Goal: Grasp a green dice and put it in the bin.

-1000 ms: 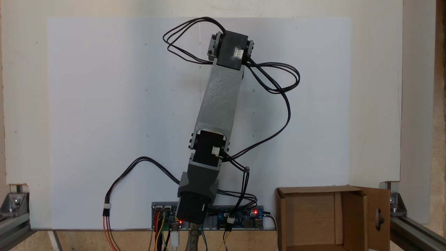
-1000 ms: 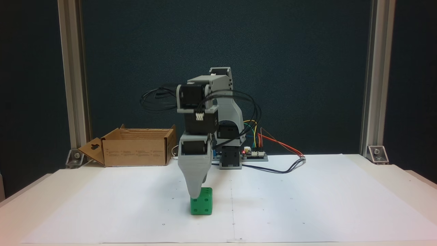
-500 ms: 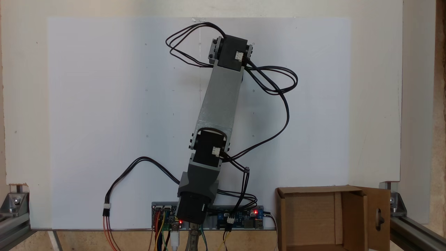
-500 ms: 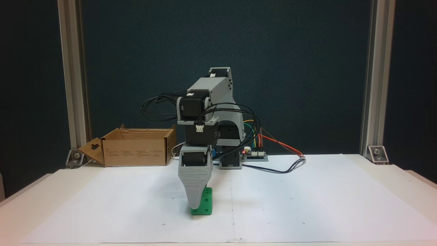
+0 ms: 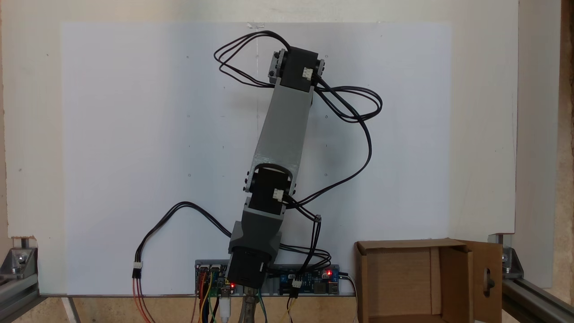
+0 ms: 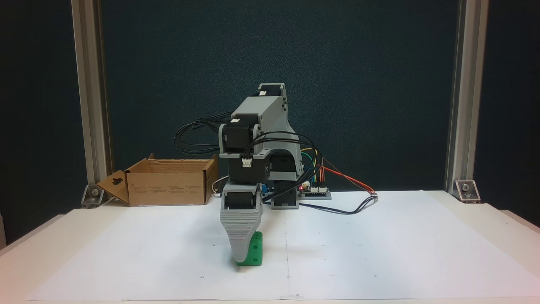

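I see the green dice [image 6: 254, 250], a glossy rounded cube, on the white paper [image 6: 379, 253] at the tabletop's 6 o'clock. My ridged grey gripper [image 6: 240, 256] overlaps its left side; I cannot tell the jaw opening. The corrugated cardboard bin [image 6: 168, 185] sits at 10 o'clock.

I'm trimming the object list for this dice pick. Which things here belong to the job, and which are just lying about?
Belong to the job:
green dice, on the paper
bin, open cardboard box at the table's back
tool, lowered in front of the dice

Just lying about:
controller boards with coloured wires
white paper sheet
aluminium frame posts
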